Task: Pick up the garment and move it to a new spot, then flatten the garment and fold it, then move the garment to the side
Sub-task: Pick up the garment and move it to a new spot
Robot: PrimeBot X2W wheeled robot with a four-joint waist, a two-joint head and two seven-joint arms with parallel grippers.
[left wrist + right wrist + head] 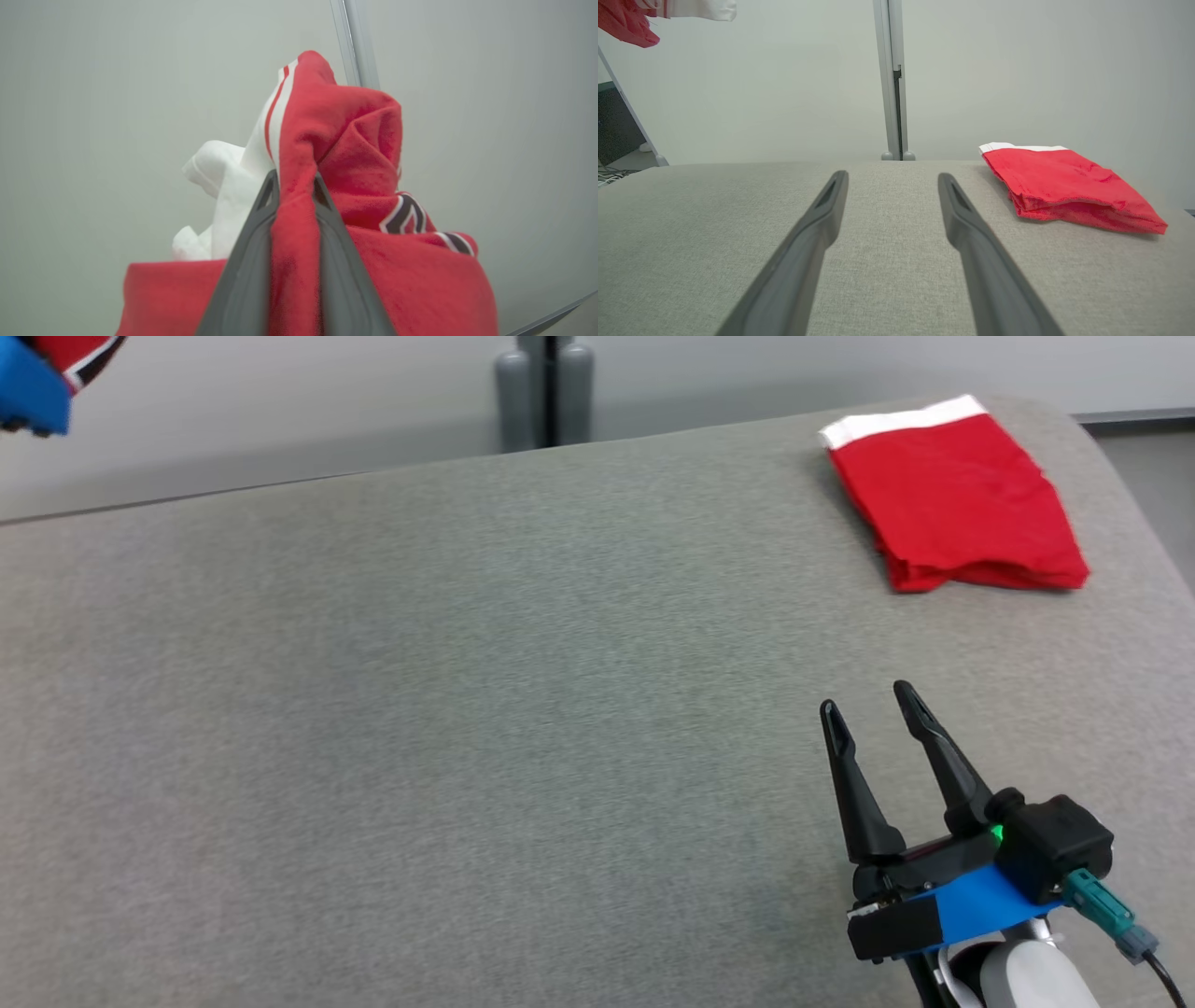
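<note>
Left gripper [294,179]: we see it clenched on the garment [355,154]. A red fold runs up between its two dark fingers [247,261], and the jaws are nearly together with cloth pinched in the gap.
Garment look: red with white parts, a white-and-red striped edge, and black-and-white lettering on one fold.
Garment place: bunched and draped over and around the left fingers. It is off the table, with only pale wall behind it in the left wrist view.
Garment, head view: we catch a red corner of the garment [79,353] at the top left, just beside the blue part of the left arm [33,392]. It sits past the table's far edge in that view.
Garment, right wrist view: the garment [626,23] hangs at the top left, red and white, above table level.
Right gripper [866,700]: released, fingers spread wide, nothing between them. It is low over the table [420,709] at the near right, tips toward the far edge.
Right gripper contact: the fingers do not touch the table.
Folded piece [952,504]: red with a white band at its far end, lying flat and folded at the table's far right. It is apart from the right gripper.
Table: grey woven cover.
Post [544,392]: grey upright behind the far edge, near the middle.
</note>
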